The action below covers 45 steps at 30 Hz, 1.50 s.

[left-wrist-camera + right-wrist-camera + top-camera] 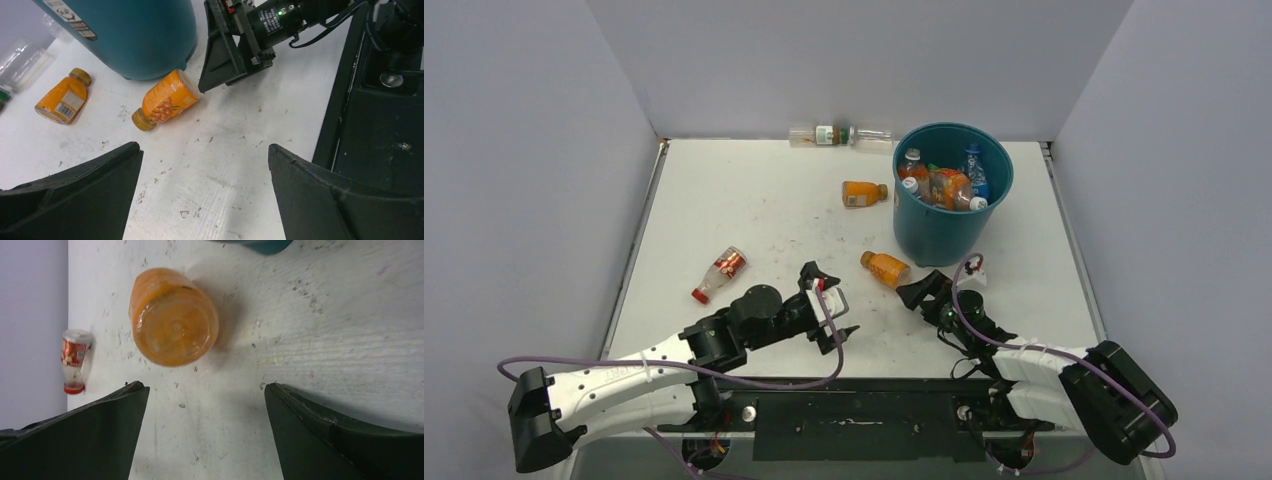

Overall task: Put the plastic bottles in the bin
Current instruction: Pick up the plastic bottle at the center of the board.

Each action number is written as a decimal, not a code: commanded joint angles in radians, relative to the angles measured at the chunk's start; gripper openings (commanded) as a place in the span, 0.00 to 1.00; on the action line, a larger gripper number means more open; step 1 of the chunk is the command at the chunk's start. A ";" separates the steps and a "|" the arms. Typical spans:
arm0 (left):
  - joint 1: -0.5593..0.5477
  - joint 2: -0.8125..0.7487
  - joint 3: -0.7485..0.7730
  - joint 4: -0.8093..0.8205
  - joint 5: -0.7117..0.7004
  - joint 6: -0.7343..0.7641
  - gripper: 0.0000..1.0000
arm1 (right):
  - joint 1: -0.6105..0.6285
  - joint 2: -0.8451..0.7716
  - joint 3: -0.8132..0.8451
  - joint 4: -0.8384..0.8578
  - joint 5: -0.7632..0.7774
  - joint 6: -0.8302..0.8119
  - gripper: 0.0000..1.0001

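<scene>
While an orange juice bottle (pixel 885 268) lies beside the teal bin (pixel 944 235), right gripper (pixel 923 291) faces its base, jaws spread; left gripper (pixel 832 303) jaws also spread, empty.

Nothing legible, the white label (pixel 70 19) on the bin (pixel 145 35), upper left, and the orange bottle (pixel 167 100) wrapper show only blurred print.

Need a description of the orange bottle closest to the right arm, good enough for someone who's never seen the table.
Find the teal bin on the right half of the table. Just off its near-left base an orange bottle lies on its side, straight ahead of the right arm's fingers. The other orange bottle lies farther back, and the red-labelled bottle far left.
</scene>
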 commanded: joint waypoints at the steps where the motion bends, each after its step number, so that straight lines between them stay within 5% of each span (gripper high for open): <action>1: -0.050 -0.046 0.000 0.008 -0.077 0.048 0.96 | 0.002 0.050 -0.017 0.229 0.180 0.041 0.90; 19: -0.054 -0.061 -0.012 0.039 -0.063 0.035 0.96 | -0.002 0.513 -0.038 0.842 0.124 0.132 0.89; 45: -0.073 -0.037 -0.006 0.034 -0.053 0.030 0.96 | 0.085 0.663 0.125 0.721 0.291 0.190 0.90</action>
